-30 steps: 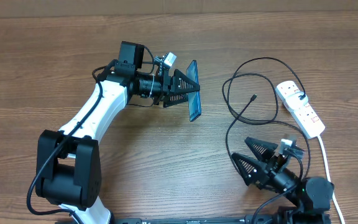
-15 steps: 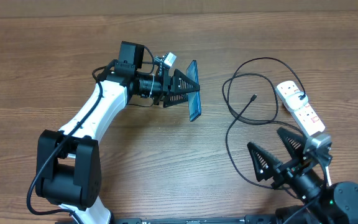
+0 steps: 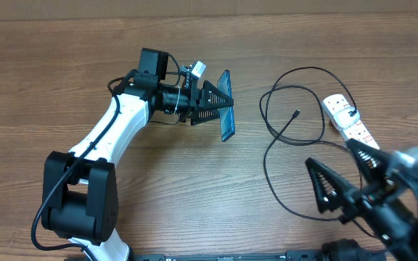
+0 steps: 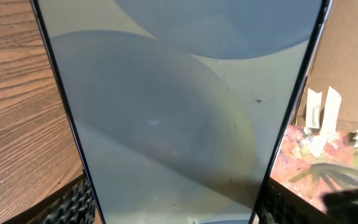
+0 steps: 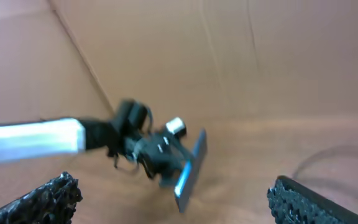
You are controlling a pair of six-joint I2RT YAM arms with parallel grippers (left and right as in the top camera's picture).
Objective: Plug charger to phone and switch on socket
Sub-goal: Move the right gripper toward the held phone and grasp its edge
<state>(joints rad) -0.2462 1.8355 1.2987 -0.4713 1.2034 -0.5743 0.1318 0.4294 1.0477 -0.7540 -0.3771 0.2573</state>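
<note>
While the left gripper clamps the phone on edge near the desk's middle, its jaws partly spread around it, the right gripper hangs wide open and empty over the near right corner. Charger loops lie loose beside the socket at the right edge.

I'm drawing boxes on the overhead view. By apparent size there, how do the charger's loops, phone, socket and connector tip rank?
1. charger, its loops spread widest.
2-3. socket and phone: similar length, unsure; the phone shows edge-on, the socket is partly behind the right gripper.
4. connector tip.
</note>
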